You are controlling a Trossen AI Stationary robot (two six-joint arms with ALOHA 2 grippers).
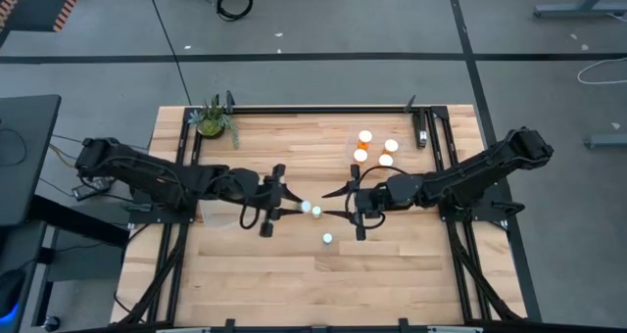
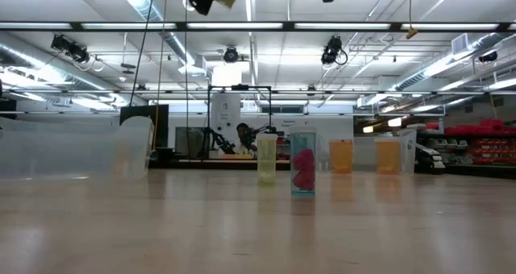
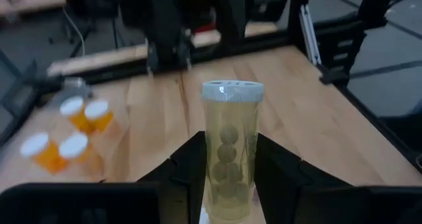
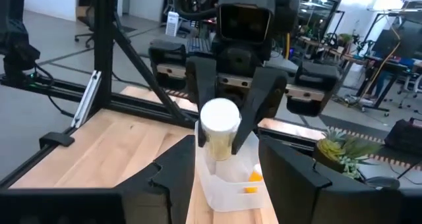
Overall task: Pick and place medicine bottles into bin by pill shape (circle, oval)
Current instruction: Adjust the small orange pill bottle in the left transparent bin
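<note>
My left gripper (image 1: 300,206) is shut on a clear yellowish bottle (image 3: 231,151) with a white cap (image 1: 306,207) and round pills inside, held above the table's middle. My right gripper (image 1: 329,205) is open and empty and faces it from the table's right; the bottle shows between its fingers (image 4: 219,128). Two more white-capped bottles stand on their bases: a yellowish one (image 1: 315,212) and, nearer, one (image 1: 327,239) with pink pills (image 2: 302,163). Several orange bottles (image 1: 375,149) stand at the far right. My left gripper pinches the bottle's lower body (image 3: 227,178) between its two fingers, one on each side. The fingers come level from the table's left. The bottle stands upright in the hold, cap up, and appears lifted clear of the table.
A clear bin (image 1: 221,216) sits under my left arm's wrist; it shows in the right wrist view (image 4: 227,181) with something orange inside. A small potted plant (image 1: 213,120) stands at the far left corner. Black frame rails (image 1: 323,109) run along the table's edges.
</note>
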